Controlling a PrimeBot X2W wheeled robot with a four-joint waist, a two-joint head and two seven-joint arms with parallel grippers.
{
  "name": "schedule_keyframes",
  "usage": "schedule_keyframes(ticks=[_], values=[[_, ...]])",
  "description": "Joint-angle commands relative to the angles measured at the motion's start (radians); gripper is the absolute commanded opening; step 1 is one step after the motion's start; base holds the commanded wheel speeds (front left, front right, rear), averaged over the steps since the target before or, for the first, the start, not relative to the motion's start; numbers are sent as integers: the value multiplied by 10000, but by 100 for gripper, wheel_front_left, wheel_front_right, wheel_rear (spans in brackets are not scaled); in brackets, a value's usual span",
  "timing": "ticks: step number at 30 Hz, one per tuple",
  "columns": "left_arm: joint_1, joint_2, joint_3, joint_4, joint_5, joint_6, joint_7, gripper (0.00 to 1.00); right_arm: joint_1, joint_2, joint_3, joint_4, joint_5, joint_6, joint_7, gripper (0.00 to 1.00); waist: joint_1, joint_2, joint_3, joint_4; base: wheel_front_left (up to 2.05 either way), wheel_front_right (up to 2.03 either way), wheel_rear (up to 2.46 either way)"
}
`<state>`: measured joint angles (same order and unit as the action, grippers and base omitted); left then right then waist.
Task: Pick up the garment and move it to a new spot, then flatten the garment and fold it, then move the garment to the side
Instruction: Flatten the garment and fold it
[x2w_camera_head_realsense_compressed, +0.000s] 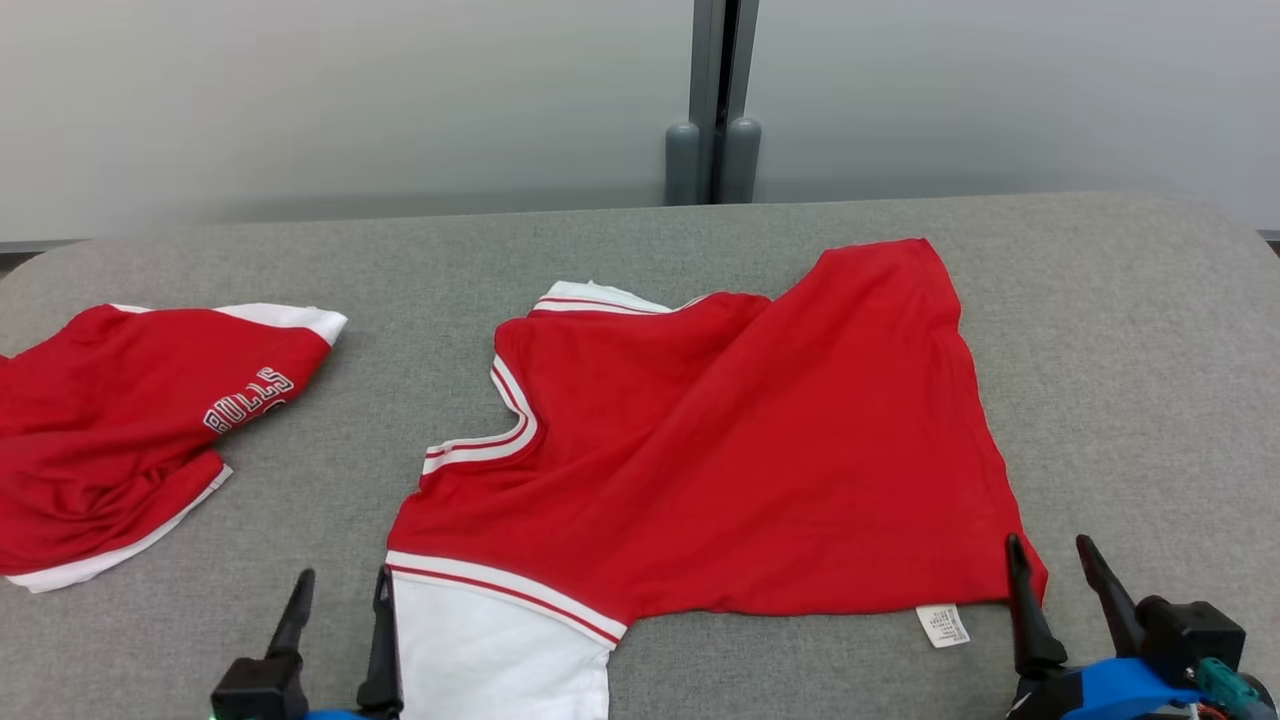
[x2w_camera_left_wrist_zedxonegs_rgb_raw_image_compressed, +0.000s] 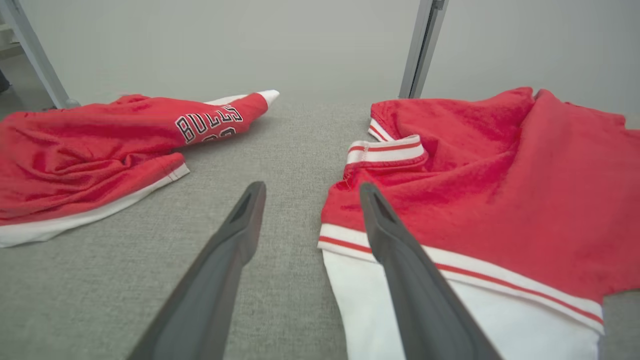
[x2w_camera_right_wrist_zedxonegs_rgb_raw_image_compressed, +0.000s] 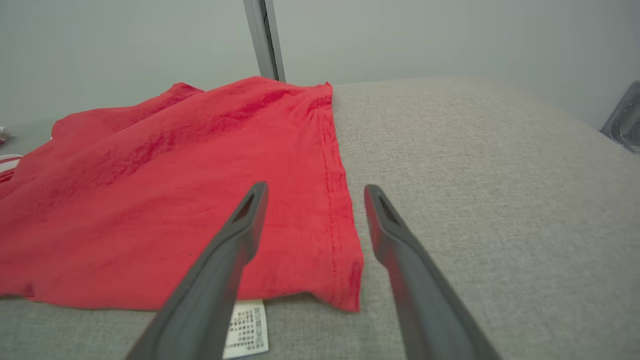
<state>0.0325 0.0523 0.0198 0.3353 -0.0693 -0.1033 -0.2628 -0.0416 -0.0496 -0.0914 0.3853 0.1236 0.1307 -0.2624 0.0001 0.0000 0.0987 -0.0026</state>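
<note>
Flattening is looking like the step in hand. The garment (x2w_camera_head_realsense_compressed: 720, 450), a red jersey with white trim, is lying spread across the middle of the grey worktop (x2w_camera_head_realsense_compressed: 1100, 350). It is mostly smooth, though its far part appears to be doubling over itself along a slanting crease. Its white sleeve (x2w_camera_head_realsense_compressed: 490, 660) is running off toward the near edge on the left, and a care label (x2w_camera_head_realsense_compressed: 943, 625) is poking out from under the near hem. A second red shirt (x2w_camera_head_realsense_compressed: 120, 430), lettered BULLS, is sitting crumpled well apart at the left end of the worktop.

Both hands are hovering low at the near side and holding nothing. The left hand (x2w_camera_head_realsense_compressed: 344, 574) is standing wide. In the left wrist view one finger is lying over the white sleeve and the other over bare worktop, so the sleeve's edge is sitting between them. The right hand (x2w_camera_head_realsense_compressed: 1050, 541) is standing wide as well, its fingers bracketing the hem corner (x2w_camera_right_wrist_zedxonegs_rgb_raw_image_compressed: 350, 280) at the near right.

By my reading, the next move is calling for each hand to be dropping onto its own corner and closing on the cloth. Then both should be drawing apart and tugging gently, so the doubled far part is opening out flat before any fold. Pinching too little of the thin hem is the likely slip.
</note>
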Motion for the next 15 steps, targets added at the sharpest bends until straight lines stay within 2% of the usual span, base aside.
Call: schedule_keyframes(ticks=[1, 15], values=[[99, 8, -144, 178, 7, -54, -27, 100, -225, -18, -211, 164, 6, 1, -36, 100, -1, 0, 66, 20, 0, 0, 0], [545, 156, -1142, 1379, -102, -222, -27, 100, -585, -19, -599, 1294, 432, 1, -36, 100, -1, 0, 213, 67, 0, 0, 0]])
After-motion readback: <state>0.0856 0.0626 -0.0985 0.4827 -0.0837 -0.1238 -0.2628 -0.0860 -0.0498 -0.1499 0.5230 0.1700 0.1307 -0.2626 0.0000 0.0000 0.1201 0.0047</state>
